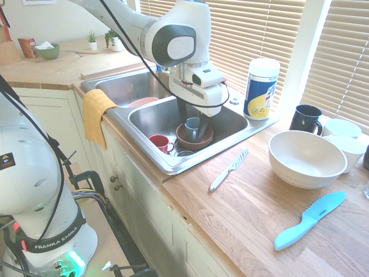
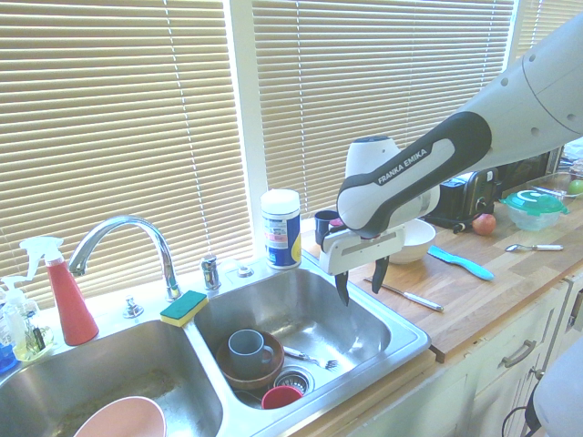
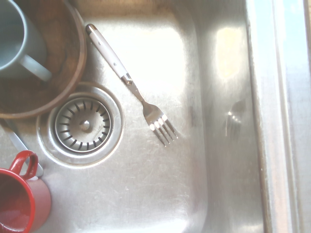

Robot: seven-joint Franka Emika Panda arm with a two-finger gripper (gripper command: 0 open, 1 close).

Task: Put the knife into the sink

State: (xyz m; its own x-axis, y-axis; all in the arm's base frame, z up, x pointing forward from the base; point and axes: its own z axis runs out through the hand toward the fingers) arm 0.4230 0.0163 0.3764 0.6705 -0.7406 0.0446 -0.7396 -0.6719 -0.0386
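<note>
Tool (image 2: 361,280) hangs spread and empty above the sink (image 2: 401,320).

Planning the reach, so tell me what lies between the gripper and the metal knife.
Only the sink rim, then bare wooden counter, in the second exterior view. The gripper hangs over the basin; the knife lies beyond.

"FRANKA EMIKA" stands in white letters on the dark band at the base of the white robot arm (image 1: 51,247) in the first exterior view, and again on the dark band of its forearm in the second exterior view. The print on the white cylindrical wipes canister (image 1: 260,89) is too blurred to read.
</note>
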